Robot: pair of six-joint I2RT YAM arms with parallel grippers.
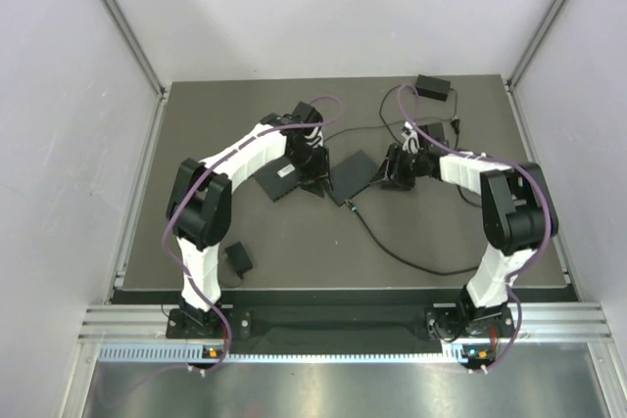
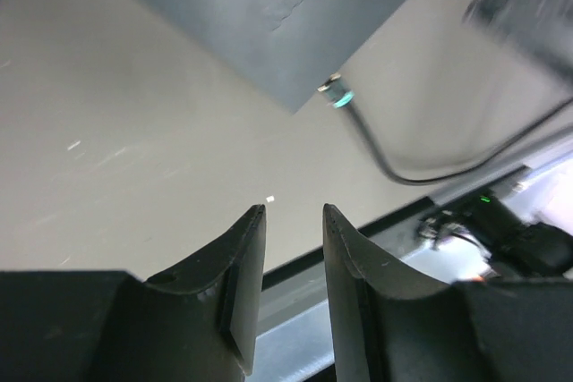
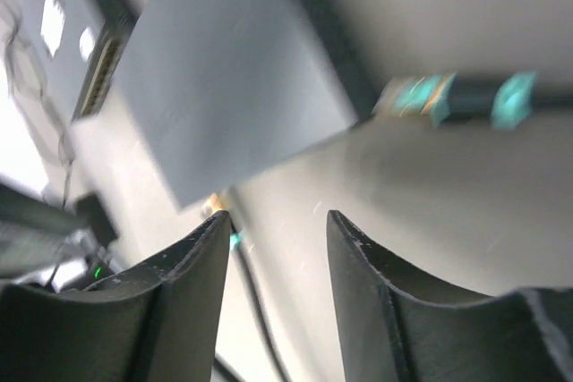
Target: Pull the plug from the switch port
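Just at the near corner of a flat grey switch (image 2: 269, 15) sits the plug (image 2: 335, 91), a small metal-tipped connector with a teal band. Its long axis lies diagonally across the table (image 1: 294, 242): the tip points far-left into the switch's edge, and the tail faces near-right. Whether the tip is seated in the port or only touches the casing I cannot tell. From the tail a thin black cable (image 2: 385, 163) sweeps toward the near right and curls back up the table's right side. The left claw (image 2: 294, 210) hangs above bare table short of the plug, jaws apart and empty. The right claw (image 3: 278, 216) hovers just right of the switch, jaws likewise apart with nothing between them. That camera's view is blurred, and it shows a second teal-marked connector by another corner of the switch. A second switch (image 1: 282, 178) with a white label lies just to the left. A black power brick (image 1: 432, 85) rests at the far edge and a small black adapter (image 1: 238, 259) near the left arm's base.
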